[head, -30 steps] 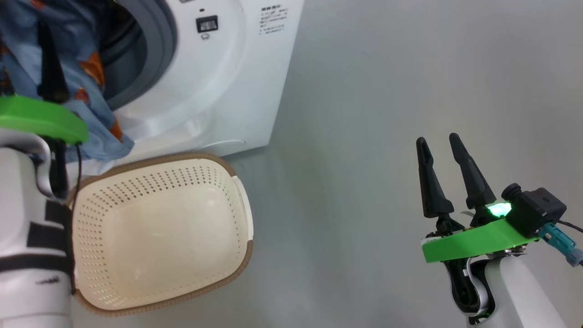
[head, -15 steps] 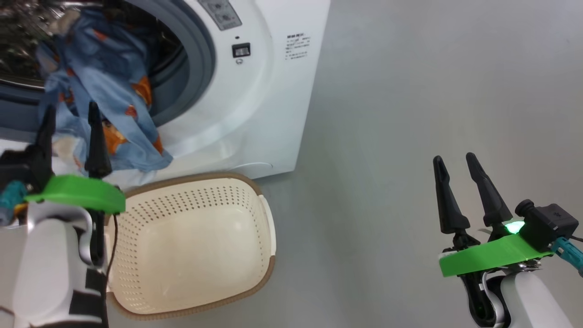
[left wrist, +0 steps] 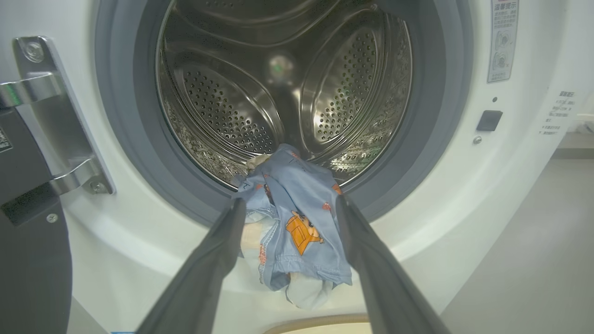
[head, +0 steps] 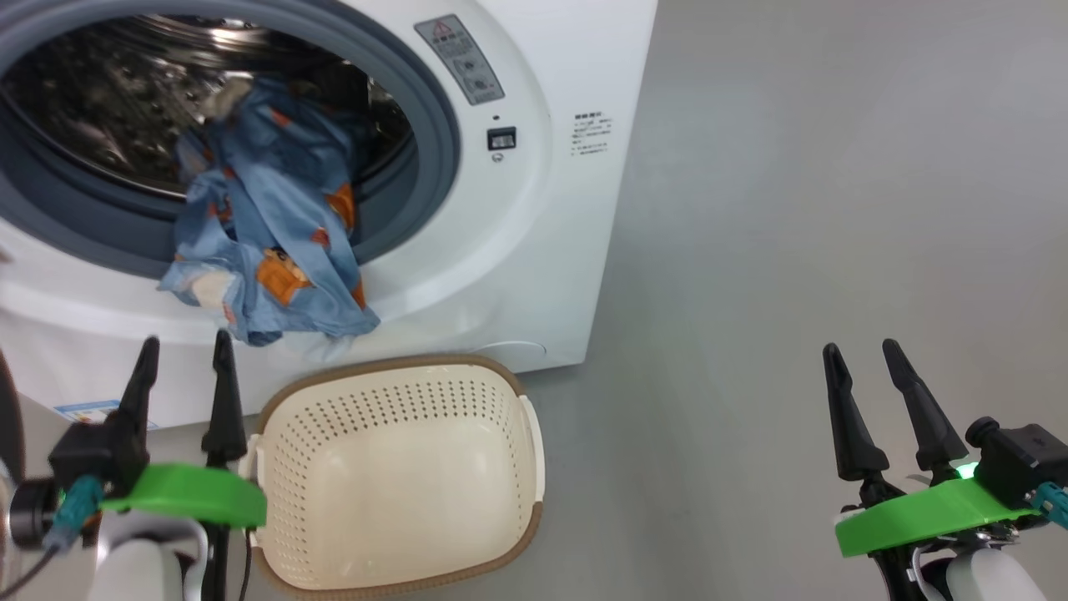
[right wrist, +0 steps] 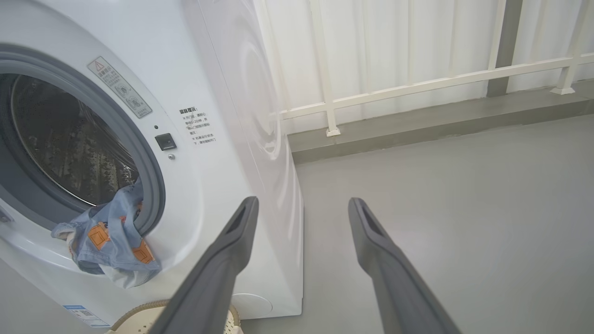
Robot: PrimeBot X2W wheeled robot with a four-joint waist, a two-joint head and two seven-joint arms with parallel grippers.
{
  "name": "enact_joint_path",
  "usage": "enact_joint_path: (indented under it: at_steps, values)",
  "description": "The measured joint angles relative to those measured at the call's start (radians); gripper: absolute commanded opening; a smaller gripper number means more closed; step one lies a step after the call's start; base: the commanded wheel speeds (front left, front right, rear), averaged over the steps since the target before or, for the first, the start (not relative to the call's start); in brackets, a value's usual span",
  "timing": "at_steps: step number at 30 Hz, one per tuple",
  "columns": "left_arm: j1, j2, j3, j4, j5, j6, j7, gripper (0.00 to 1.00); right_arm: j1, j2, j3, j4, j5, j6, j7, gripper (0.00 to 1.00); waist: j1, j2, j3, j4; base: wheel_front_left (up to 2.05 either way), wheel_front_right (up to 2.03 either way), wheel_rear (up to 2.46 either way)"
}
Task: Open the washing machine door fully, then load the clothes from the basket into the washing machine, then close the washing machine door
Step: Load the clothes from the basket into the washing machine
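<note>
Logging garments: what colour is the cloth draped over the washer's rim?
Light blue cloth with orange prints; clearest in left wrist view.

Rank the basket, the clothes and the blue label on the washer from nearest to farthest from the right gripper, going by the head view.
From the right gripper:
1. Basket, on the floor to its left.
2. Clothes, hanging out of the washer, farther left.
3. Blue label, low on its front, farthest left.
</note>
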Motion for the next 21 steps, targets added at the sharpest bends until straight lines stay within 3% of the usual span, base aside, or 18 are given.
enact_joint_path:
  at_steps: [21]
  values:
    - [0.31, -0.025, 0.032, -0.182, 0.001, -0.009, 0.0, 1.0, 0.105, -0.012, -0.035, -0.001, 0.0, 0.0, 0.0, 1.0, 0.0, 0.0, -0.111, 0.072, 0.0, 0.0, 0.0]
